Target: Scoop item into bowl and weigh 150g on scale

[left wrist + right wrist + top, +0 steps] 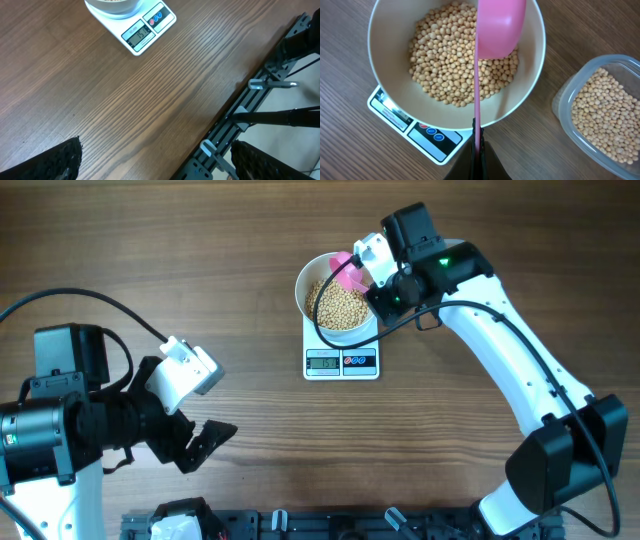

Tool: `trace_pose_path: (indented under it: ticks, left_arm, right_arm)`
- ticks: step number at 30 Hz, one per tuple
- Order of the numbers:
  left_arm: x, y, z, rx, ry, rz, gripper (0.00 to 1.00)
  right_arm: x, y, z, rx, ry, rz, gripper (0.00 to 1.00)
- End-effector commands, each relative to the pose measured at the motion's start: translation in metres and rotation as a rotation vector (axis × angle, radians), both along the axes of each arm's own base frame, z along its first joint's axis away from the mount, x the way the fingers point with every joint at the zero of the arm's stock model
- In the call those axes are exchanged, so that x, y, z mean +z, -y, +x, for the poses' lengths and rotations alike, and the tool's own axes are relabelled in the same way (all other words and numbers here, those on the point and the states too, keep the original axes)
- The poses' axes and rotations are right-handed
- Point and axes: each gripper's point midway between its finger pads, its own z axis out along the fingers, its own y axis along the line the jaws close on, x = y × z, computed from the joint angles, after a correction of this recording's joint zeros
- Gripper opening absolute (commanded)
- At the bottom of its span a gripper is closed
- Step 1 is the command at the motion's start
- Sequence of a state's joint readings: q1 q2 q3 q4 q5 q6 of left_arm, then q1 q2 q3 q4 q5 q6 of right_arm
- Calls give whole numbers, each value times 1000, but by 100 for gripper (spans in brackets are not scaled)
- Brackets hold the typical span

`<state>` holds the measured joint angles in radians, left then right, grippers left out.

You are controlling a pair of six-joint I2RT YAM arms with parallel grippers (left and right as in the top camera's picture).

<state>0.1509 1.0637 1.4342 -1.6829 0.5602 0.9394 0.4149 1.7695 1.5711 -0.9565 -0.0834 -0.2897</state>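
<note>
Left claw (203, 446): lower left of overhead, spread wide, empty, over the bench (150, 260).
Scale (341, 362): centre; display digits legible in overhead.
Bowl (385, 65): on the scale, holding beans (445, 70).
Right claw (477, 146): clamped on the pink scoop (500, 25) handle, scoop head over the beans.
Tub (559, 102): right edge, right wrist view, rim just showing behind the right arm in overhead; more beans inside.

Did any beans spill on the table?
No, nothing stands out. The beans are all inside the white bowl, which sits on the scale, and inside the clear tub beside it. No loose ones show on the table.
</note>
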Motion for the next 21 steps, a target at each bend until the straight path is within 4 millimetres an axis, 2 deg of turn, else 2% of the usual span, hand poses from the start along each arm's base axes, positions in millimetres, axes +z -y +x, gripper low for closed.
trace_pose_path:
  ticks: [1, 9, 15, 21]
  left_arm:
    - [0, 6, 0, -5, -14, -40, 100]
    - [1, 5, 4, -5, 6, -32, 100]
    - [1, -7, 23, 188, -19, -32, 100]
    - [-2, -14, 24, 239, -35, -7, 100]
  right_arm:
    - [-14, -6, -2, 4, -25, -19, 4]
    - [-19, 1, 2, -30, -22, -58, 5]
    - [-21, 3, 3, -34, -20, -70, 4]
    - [-26, 3, 3, -34, -31, -75, 4]
